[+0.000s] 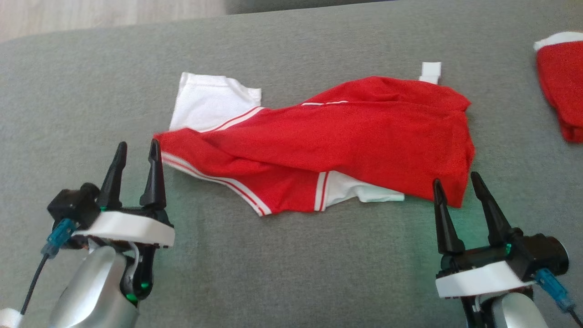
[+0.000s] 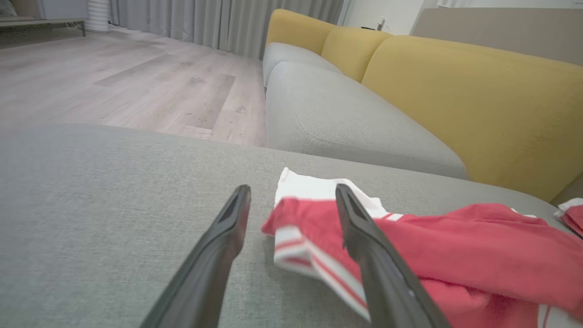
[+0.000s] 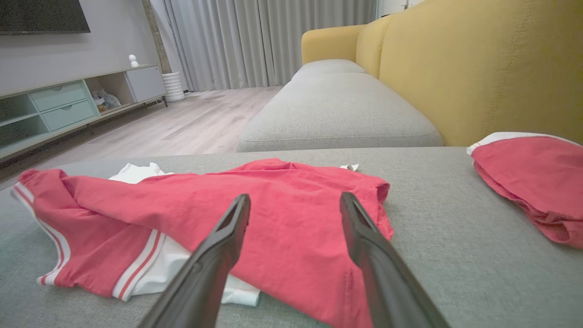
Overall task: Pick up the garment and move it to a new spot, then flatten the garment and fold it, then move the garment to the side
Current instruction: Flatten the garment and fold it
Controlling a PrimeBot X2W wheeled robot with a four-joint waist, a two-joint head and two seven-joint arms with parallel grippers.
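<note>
Grey cushion [image 1: 291, 264] bears red garment [image 1: 346, 141]; wood floor [image 2: 136, 82] beyond.

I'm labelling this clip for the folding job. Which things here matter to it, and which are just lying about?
In the job: red-and-white garment, crumpled on the grey cushion; left gripper and right gripper, both open near it.
Lying about: second red garment at the right edge; yellow backrest.

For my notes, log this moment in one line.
item: crumpled red-and-white fabric garment on grey sofa cushion | left gripper: open, near left end | right gripper: open, near right end
</note>
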